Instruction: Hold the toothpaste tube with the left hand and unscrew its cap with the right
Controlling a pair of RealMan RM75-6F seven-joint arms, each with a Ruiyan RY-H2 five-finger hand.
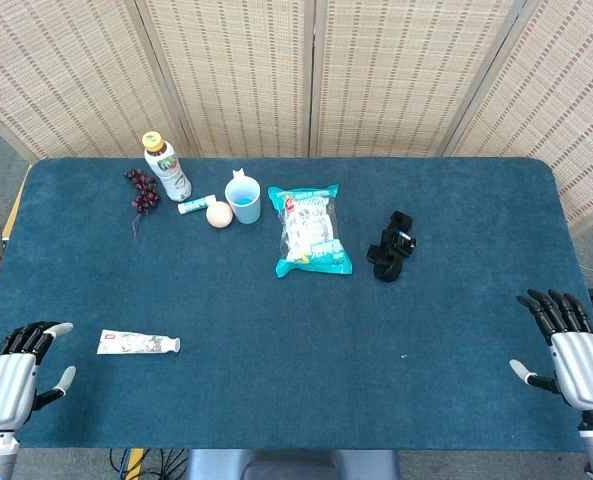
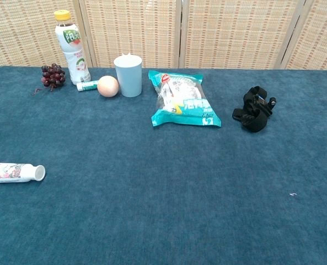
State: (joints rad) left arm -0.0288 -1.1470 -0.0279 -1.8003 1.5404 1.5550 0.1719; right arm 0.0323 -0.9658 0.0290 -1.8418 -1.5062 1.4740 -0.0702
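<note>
Chest view first: the toothpaste tube (image 2: 14, 173) runs off the left edge, its tail end cut away, and neither hand shows here at all. Up in the head view, the left hand (image 1: 16, 378) sits at the bottom-left corner with its wrist sliced off by the frame — same story for the right hand (image 1: 568, 355) at the bottom right. Print on the snack bag (image 1: 309, 232) is too small to read. The black object (image 1: 391, 246) — straps, maybe — can't be identified.
</note>
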